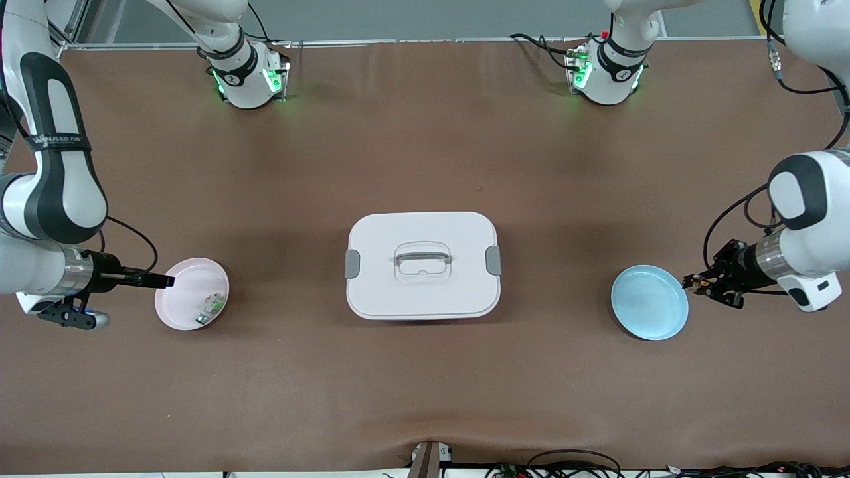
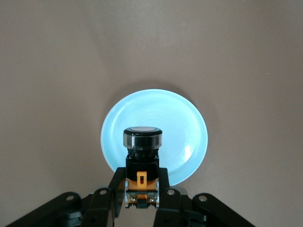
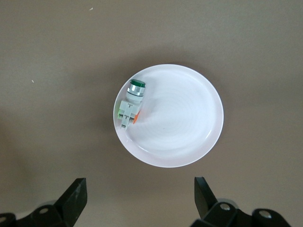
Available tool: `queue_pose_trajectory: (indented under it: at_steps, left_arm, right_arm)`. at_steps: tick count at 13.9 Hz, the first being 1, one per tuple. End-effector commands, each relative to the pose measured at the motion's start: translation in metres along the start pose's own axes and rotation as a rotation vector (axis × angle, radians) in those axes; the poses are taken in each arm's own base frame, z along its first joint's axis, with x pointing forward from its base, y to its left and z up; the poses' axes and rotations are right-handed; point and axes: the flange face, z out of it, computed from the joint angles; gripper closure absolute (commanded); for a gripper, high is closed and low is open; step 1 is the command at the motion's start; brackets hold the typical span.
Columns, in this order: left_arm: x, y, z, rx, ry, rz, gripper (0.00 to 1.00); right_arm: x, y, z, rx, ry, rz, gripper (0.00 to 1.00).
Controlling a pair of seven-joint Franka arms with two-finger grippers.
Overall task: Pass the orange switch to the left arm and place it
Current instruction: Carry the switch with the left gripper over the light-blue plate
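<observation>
While the left gripper point(image 2: 141, 198) hangs just beside the rim of the blue plate point(image 1: 649, 302), on the side toward the left arm's end of the worktop, its two fingers are closed onto the orange switch point(image 2: 142, 163). The switch sits pinched between them at its orange-and-black body, and its round, metal-ringed face juts out past the fingertips toward the plate. In the front view the switch shows only as a small orange speck point(image 1: 692, 281) at the gripper's tip. The left arm point(image 1: 800, 219) comes in from that end of the worktop, its wrist held high, gripper pointed almost straight down.

The right gripper point(image 3: 140, 198) hovers over the edge of the pink plate point(image 1: 192, 294), near the right arm's end of the worktop; its fingers stand wide apart with nothing between them. On that plate lies a small green-and-white component point(image 3: 130, 105). The right arm point(image 1: 50, 199) is also held high, reaching in from its own end.

The box point(image 1: 422, 265) stands at the middle of the worktop, between the two plates, lid on and well apart from both grippers.
</observation>
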Motion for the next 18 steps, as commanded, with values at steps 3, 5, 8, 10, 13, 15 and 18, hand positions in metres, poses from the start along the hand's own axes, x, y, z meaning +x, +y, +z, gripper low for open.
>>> queue_pose_trajectory:
  at_steps: [3, 5, 8, 10, 13, 15, 18]
  left_arm:
    - [-0.023, 0.022, 0.037, 0.003, 0.067, -0.074, 0.97]
    - [-0.034, 0.028, 0.058, 0.008, 0.092, -0.104, 0.97]
    - [-0.043, 0.034, 0.087, 0.000, 0.102, -0.148, 0.97]
    - [-0.042, 0.034, 0.103, 0.016, 0.099, -0.161, 0.97]
    - [-0.042, 0.032, 0.116, 0.026, 0.096, -0.163, 0.97]
    - [-0.038, 0.030, 0.126, 0.037, 0.095, -0.169, 0.97]
    - [-0.038, 0.030, 0.128, 0.040, 0.094, -0.169, 0.97]
  right_arm:
    - [-0.002, 0.004, -0.007, -0.047, 0.022, -0.031, 0.00]
    - [-0.002, 0.005, -0.007, -0.047, 0.022, -0.034, 0.00]
    - [-0.002, 0.005, -0.006, -0.046, 0.019, -0.034, 0.00]
    - [-0.002, 0.006, -0.006, -0.046, 0.019, -0.033, 0.00]
    - [-0.002, 0.005, -0.006, -0.046, 0.019, -0.034, 0.00]
    - [-0.002, 0.006, -0.005, -0.046, 0.017, -0.033, 0.00]
    - [-0.002, 0.006, -0.005, -0.046, 0.017, -0.033, 0.00]
